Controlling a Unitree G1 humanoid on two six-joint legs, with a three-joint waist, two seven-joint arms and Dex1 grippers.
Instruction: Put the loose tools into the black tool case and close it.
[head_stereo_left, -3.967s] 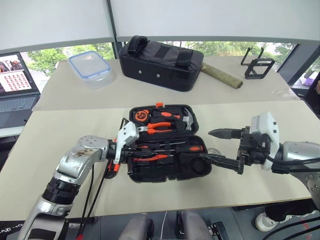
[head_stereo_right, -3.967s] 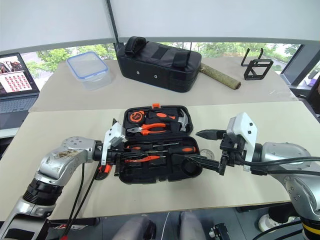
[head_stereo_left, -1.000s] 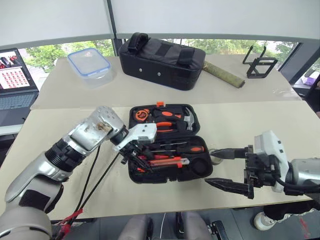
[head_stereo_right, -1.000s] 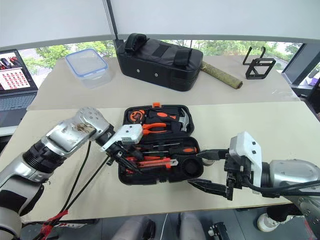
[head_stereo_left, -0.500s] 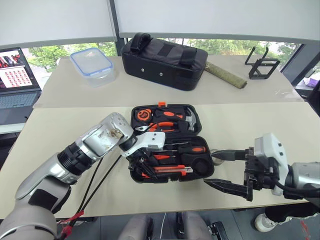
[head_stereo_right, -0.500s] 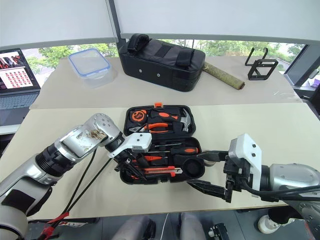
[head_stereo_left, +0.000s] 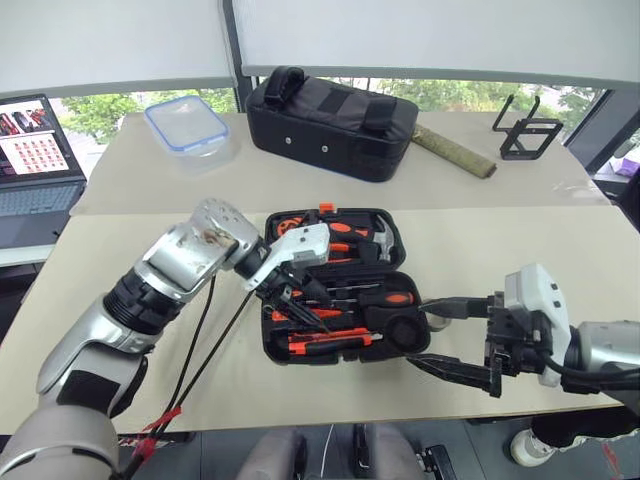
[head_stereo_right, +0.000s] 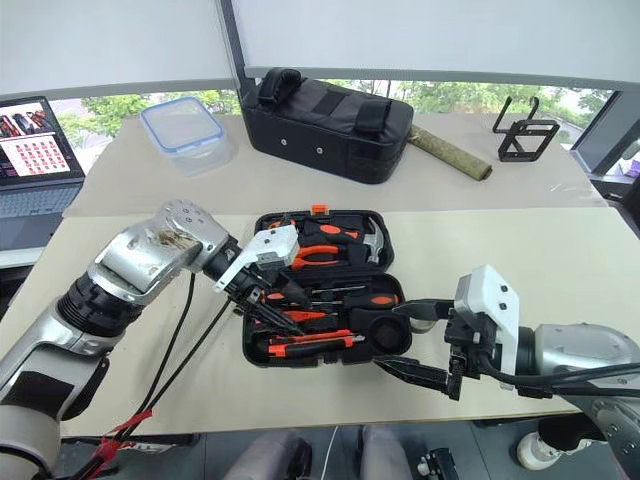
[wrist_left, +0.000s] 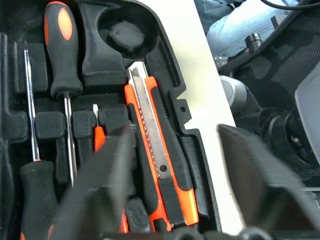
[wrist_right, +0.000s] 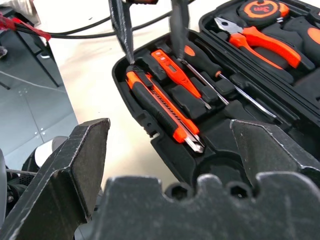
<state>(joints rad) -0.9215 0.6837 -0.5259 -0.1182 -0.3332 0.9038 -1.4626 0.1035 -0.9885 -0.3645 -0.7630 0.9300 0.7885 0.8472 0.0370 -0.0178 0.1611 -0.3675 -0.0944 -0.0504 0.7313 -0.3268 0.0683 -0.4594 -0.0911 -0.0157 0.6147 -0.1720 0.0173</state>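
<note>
The black tool case (head_stereo_left: 400, 250) lies open mid-table. A black-and-orange utility knife (head_stereo_left: 325, 340) rests in its front slot. Behind it sit the screwdrivers, one with an orange-and-black handle (head_stereo_left: 380, 298) and a slim orange one (wrist_right: 177, 72). My left gripper (head_stereo_left: 305, 308) hovers open just above these slots, holding nothing. In the left wrist view the knife (wrist_left: 160, 165) lies below and between its fingers. A small tape roll (head_stereo_left: 433, 319) sits on the table just off the case's right end. My right gripper (head_stereo_left: 415, 332) stands wide open around that spot, not touching it.
The lid half holds orange-handled pliers (head_stereo_left: 335, 250), a hammer and a tape measure. At the back stand a black fabric bag (head_stereo_left: 330, 125), a clear box with a blue rim (head_stereo_left: 187, 125), a laptop (head_stereo_left: 35, 160) and a black bracket (head_stereo_left: 527, 130). Cables (head_stereo_left: 200, 340) hang from my left arm.
My left gripper has risen from the case's front slots and swung toward the case's middle. The utility knife has slid into the front slot. The right gripper has shifted a little sideways and down.
</note>
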